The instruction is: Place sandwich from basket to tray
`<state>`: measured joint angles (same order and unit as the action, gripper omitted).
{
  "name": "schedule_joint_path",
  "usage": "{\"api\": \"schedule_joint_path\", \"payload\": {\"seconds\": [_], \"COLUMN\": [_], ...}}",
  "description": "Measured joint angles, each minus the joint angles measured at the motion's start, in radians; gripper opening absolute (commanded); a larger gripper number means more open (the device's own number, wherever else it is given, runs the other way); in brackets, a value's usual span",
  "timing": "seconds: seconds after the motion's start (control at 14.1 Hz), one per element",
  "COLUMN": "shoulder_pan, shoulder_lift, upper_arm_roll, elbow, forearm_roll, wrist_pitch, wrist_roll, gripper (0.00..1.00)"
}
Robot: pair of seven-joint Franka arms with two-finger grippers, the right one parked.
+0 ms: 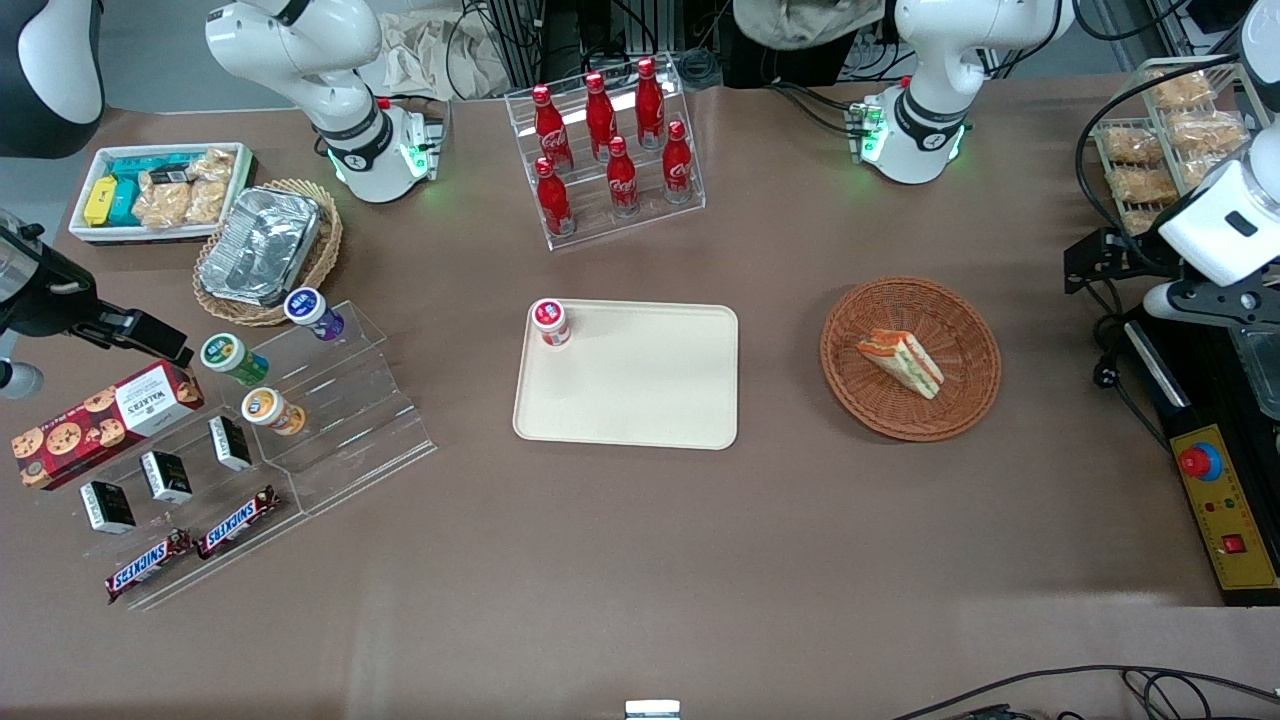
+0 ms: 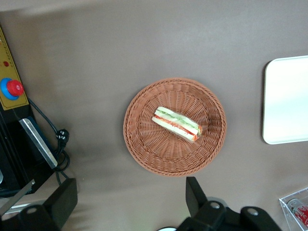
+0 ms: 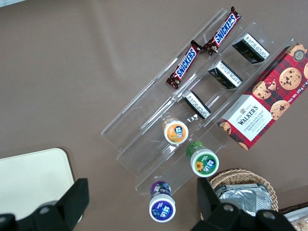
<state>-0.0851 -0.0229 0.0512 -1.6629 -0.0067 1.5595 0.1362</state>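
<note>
Sandwich (image 1: pixel 902 362) lies in the round reddish-brown basket (image 1: pixel 860 400), roughly at its middle, a pale wedge on its side with red, orange and green layers showing along one edge; in the left wrist view the sandwich (image 2: pixel 176 124) rests on the weave with basket (image 2: pixel 144 144) rim clear all around it. The basket stands on the brown table (image 1: pixel 640 560) at about three o'clock from the cream tray (image 1: pixel 640 400), near it but apart. A small jar with a red and white lid (image 1: pixel 550 322) stands on the tray at its ten o'clock corner; the rest of the tray is bare. At twelve o'clock from the tray, farther from the front camera, a clear rack of red bottles (image 1: pixel 610 150) stands. The gripper (image 2: pixel 130 199) hangs above the table just off the basket's rim, not touching basket or sandwich; its two dark fingers (image 2: pixel 195 192) stand wide apart with nothing between them. In the front view the working arm's end sits at three o'clock from the basket, at the working arm's end of the table, beside a yellow control box (image 1: pixel 1225 515).
</note>
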Motion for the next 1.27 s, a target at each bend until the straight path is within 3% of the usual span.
{"api": "schedule_joint_path", "payload": {"seconds": [0.28, 0.5, 1.06, 1.27], "shoulder_pan": [0.000, 0.000, -0.047, -0.101], "shoulder_lift": [0.000, -0.001, 0.003, 0.030], "upper_arm_roll": [0.003, 0.002, -0.008, -0.010], "elbow": [-0.086, -0.219, -0.391, -0.452], "forearm_roll": [0.000, -0.004, -0.004, -0.003], "wrist_pitch": [0.029, 0.192, 0.370, 0.440], "wrist_roll": [-0.025, -0.109, -0.534, -0.779], "gripper": [1.00, 1.00, 1.00, 1.00]}}
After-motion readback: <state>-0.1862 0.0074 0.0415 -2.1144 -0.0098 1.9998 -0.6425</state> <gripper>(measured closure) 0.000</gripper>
